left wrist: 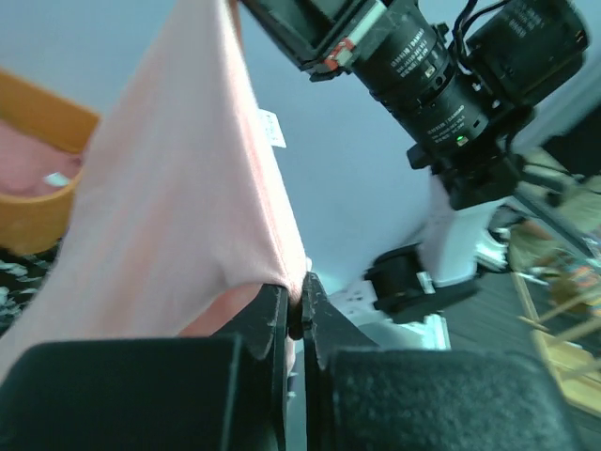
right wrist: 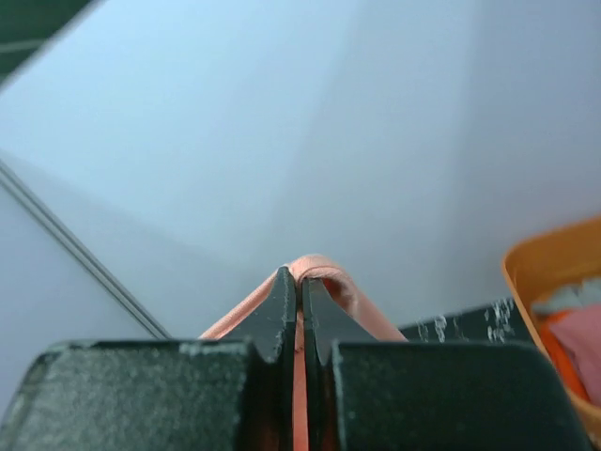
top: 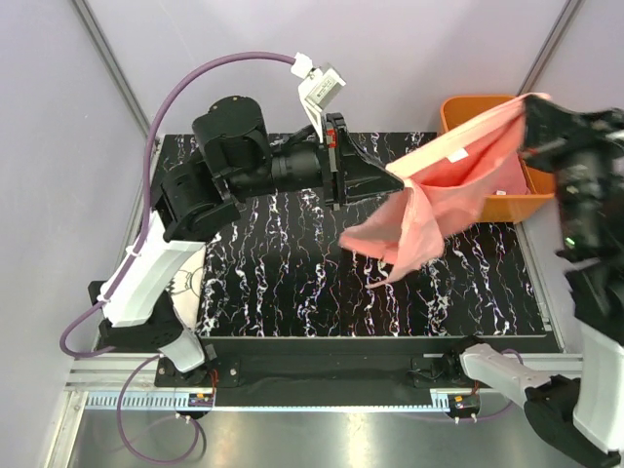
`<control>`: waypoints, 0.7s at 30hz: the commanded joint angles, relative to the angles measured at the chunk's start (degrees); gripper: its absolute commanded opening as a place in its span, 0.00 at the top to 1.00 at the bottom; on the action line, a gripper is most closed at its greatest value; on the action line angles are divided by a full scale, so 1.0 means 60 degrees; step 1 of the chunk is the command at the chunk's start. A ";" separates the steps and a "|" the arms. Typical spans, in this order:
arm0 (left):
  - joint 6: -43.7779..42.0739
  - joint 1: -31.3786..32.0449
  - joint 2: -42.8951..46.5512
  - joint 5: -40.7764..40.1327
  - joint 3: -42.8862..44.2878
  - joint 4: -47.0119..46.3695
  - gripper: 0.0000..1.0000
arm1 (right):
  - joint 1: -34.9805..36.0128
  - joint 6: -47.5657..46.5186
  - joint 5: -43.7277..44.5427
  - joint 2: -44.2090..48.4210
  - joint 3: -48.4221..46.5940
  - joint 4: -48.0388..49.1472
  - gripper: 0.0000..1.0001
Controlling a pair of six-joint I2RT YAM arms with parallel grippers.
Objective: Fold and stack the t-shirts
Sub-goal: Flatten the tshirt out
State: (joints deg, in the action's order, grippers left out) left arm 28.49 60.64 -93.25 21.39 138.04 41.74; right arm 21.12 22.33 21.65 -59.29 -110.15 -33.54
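A salmon-pink t-shirt (top: 444, 190) hangs in the air over the right half of the marbled black table (top: 283, 283), stretched between both grippers. My left gripper (top: 393, 179) is shut on its lower left edge; in the left wrist view the cloth (left wrist: 178, 188) is pinched between the fingers (left wrist: 272, 319). My right gripper (top: 532, 103) is shut on the upper right edge, above the orange tub (top: 466, 115). In the right wrist view a fold of the pink hem (right wrist: 324, 268) loops over the closed fingertips (right wrist: 285, 301). The shirt's loose lower part (top: 395, 249) dangles toward the table.
The orange tub (right wrist: 549, 268) stands at the table's back right corner with more pink cloth (right wrist: 577, 343) in it. A white item (top: 190, 278) lies at the table's left edge, partly under the left arm. Grey walls enclose the table.
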 commanded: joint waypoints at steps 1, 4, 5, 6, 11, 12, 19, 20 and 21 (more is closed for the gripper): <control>0.1182 0.0220 0.0205 0.1809 0.0008 -0.0696 1.00 | -0.0064 -0.1478 0.0597 0.0286 -0.0784 0.1399 1.00; 0.1871 0.0352 0.0176 0.2250 -0.0155 -0.1416 1.00 | -0.0049 -0.1845 0.0391 0.0199 -0.1284 0.1546 1.00; 0.1989 0.0366 0.0147 0.2309 -0.0155 -0.1462 1.00 | -0.0064 -0.1948 0.0362 0.0141 -0.1358 0.1576 1.00; 0.1729 0.0352 0.0190 0.2252 -0.0488 -0.1361 1.00 | -0.0049 -0.2427 0.0376 -0.0324 -0.1533 0.1736 1.00; 0.1711 -0.0641 0.1345 0.0559 -0.2956 -0.0572 1.00 | -0.0064 -0.2899 0.0055 -0.1409 -0.1316 0.2262 1.00; 0.1813 -0.0949 0.1696 0.0117 -0.3620 -0.0439 1.00 | -0.0064 -0.2959 -0.0019 -0.1630 -0.1228 0.2381 1.00; 0.1480 -0.4447 0.4889 -0.3370 -0.9685 0.0090 1.00 | -0.0078 -0.2346 -0.1643 -0.4412 0.0134 0.4079 1.00; 0.1376 -0.4714 0.5023 -0.4273 -1.0807 0.0104 1.00 | -0.0064 -0.1779 -0.2240 -0.5358 0.0266 0.4487 1.00; 0.1273 -0.5006 0.5155 -0.4616 -1.1341 0.0090 1.00 | -0.0064 -0.1497 -0.2565 -0.5890 0.0267 0.4680 1.00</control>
State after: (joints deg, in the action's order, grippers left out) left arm 39.70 35.03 -66.89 6.96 80.16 29.45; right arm 23.49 10.74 3.33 -87.29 -108.99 -22.04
